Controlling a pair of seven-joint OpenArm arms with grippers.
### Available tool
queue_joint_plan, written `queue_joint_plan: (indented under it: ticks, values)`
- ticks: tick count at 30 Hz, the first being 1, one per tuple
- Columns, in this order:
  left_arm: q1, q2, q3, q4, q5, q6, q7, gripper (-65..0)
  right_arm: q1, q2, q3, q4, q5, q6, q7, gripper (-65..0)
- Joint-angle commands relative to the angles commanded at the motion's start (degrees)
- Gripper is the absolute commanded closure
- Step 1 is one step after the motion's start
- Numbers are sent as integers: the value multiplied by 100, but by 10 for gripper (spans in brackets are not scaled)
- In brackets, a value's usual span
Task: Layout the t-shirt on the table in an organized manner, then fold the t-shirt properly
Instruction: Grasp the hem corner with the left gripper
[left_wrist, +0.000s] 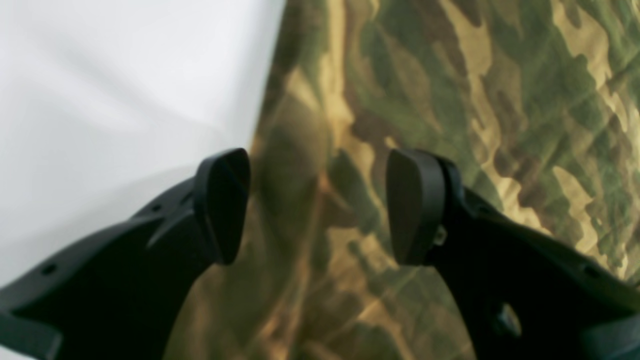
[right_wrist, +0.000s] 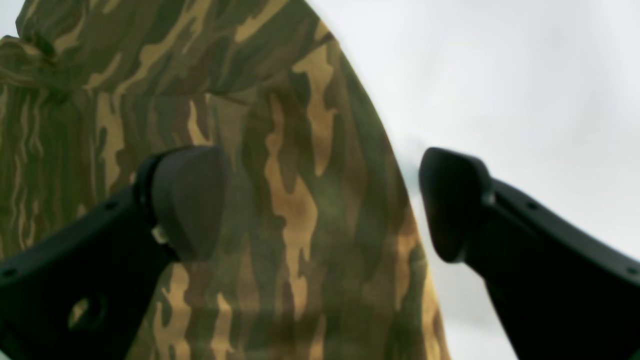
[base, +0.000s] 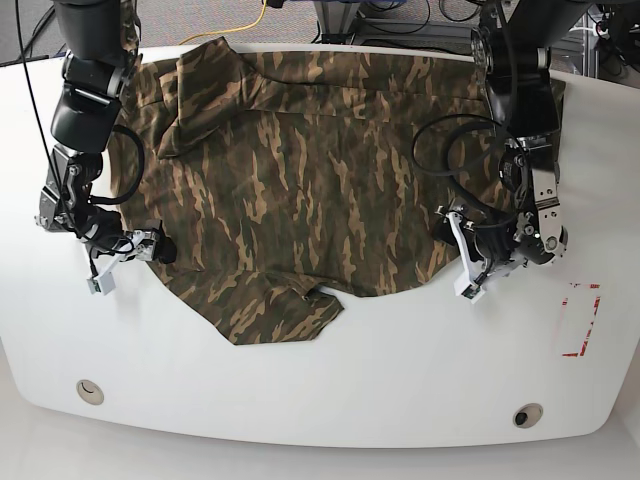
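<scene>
- The t-shirt lies spread across the far half of the white bench.
- Left gripper, jaws spread, straddles one side edge.
- Right gripper, jaws spread, straddles the opposite edge.

Base view looks straight down from high, most of the table in frame. Both wrist views sit close behind their own fingers, aimed at t-shirt edges; left wrist covers base's right side, right wrist base's left.

no readable text, labels or numbers anywhere.
</scene>
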Motion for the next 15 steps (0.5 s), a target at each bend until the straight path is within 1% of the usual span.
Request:
queue_joint_plan:
  ticks: [9, 12, 13, 14, 15]
  values:
    - [-18, 0, 9, -220, 0, 4, -193, -403, -97, 0, 0, 0, 9, 0, 9, -583]
    - [-18, 0, 18, -185, 0, 101, -193, -394, -105, 0, 0, 0, 9, 0, 9, -583]
    - [-18, 0, 53, -185, 0, 101, -193, -381, -105, 0, 0, 0, 9, 0, 9, -583]
    - [-18, 0, 123, -176, 0, 101, -193, -353, -114, 0, 0, 0, 9, 0, 9, -583]
    - [-18, -9, 229, -176, 0, 101, -193, -301, -114, 0, 0, 0, 9, 0, 18, -583]
